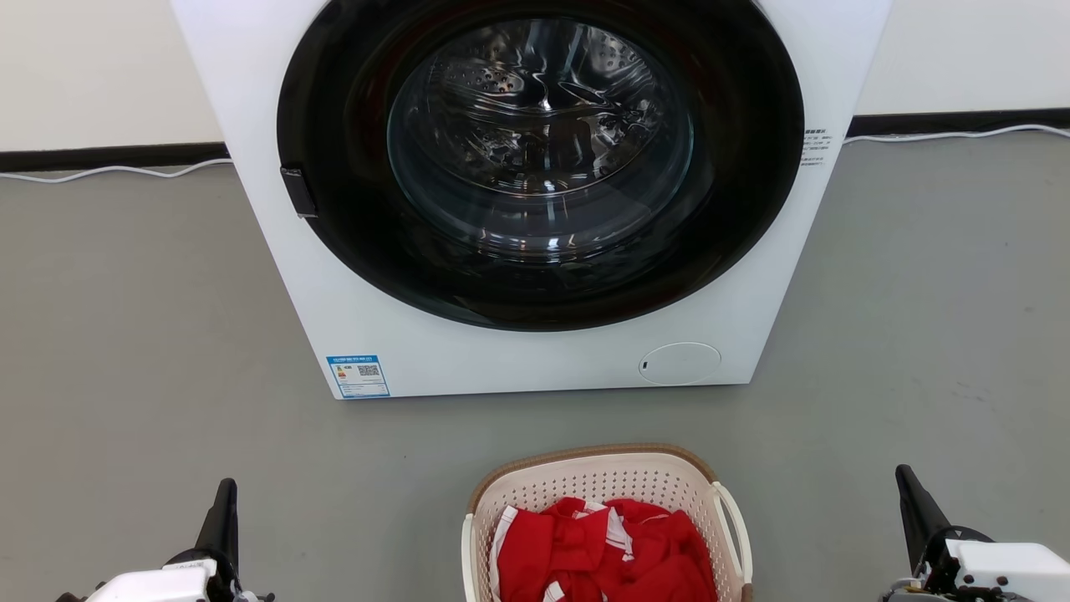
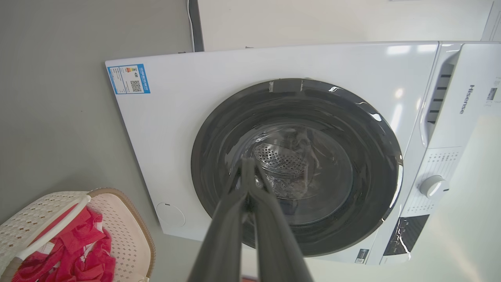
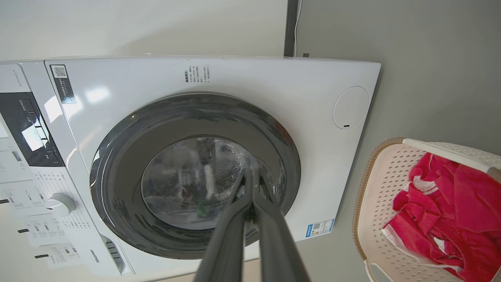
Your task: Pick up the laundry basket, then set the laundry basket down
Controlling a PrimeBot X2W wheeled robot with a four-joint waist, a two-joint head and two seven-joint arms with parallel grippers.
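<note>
Grey floor (image 1: 125,334), pale wall (image 1: 100,67) with dark skirting (image 1: 109,156); white front-loading washer (image 1: 535,359) stood against it. Left gripper (image 1: 226,493) at 7 o'clock in the head view — fingers clenched, empty. Laundry basket (image 1: 602,481) at 6 o'clock, on the floor between both grippers, apart from each, held red garments (image 1: 602,552). Right gripper (image 1: 907,485) at 5 o'clock — pinched together, empty. Writing: "Hisense" (image 2: 466,99) on the washer; blue QR label (image 1: 358,376).
</note>
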